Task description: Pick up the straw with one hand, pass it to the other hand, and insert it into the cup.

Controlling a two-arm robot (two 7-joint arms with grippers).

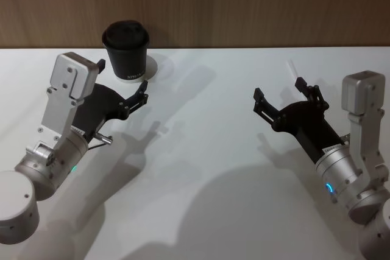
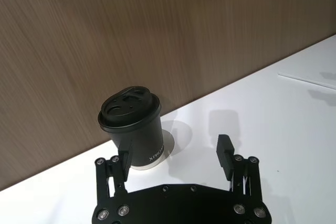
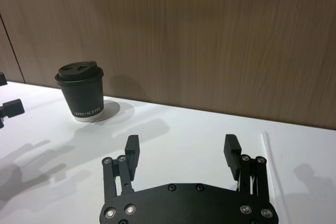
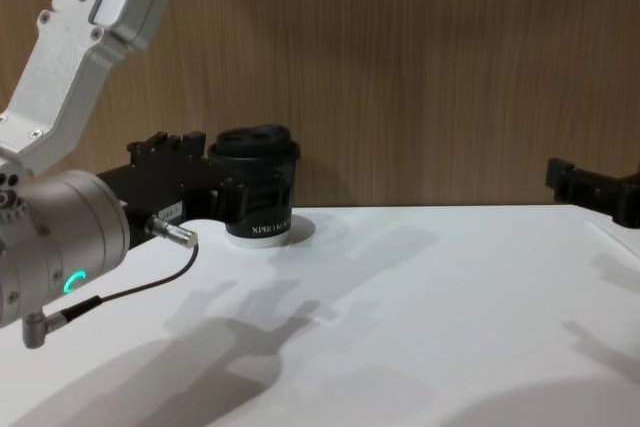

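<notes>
The black cup (image 1: 126, 44) with its domed lid stands upright at the table's back left, also seen in the left wrist view (image 2: 134, 124), right wrist view (image 3: 81, 92) and chest view (image 4: 258, 187). My left gripper (image 1: 140, 97) hovers open and empty just in front and to the left of it (image 2: 175, 156), its fingers near the cup's side (image 4: 200, 182). The white straw (image 1: 292, 68) lies flat on the table at the back right (image 3: 272, 163) (image 2: 307, 80). My right gripper (image 1: 279, 92) is open and empty just short of it (image 3: 182, 149), with the straw off its right finger.
The white table (image 1: 207, 168) ends at a brown wooden wall (image 1: 244, 4) right behind the cup and straw. A black cable (image 4: 130, 292) hangs from the left arm. Open table surface lies between the two grippers.
</notes>
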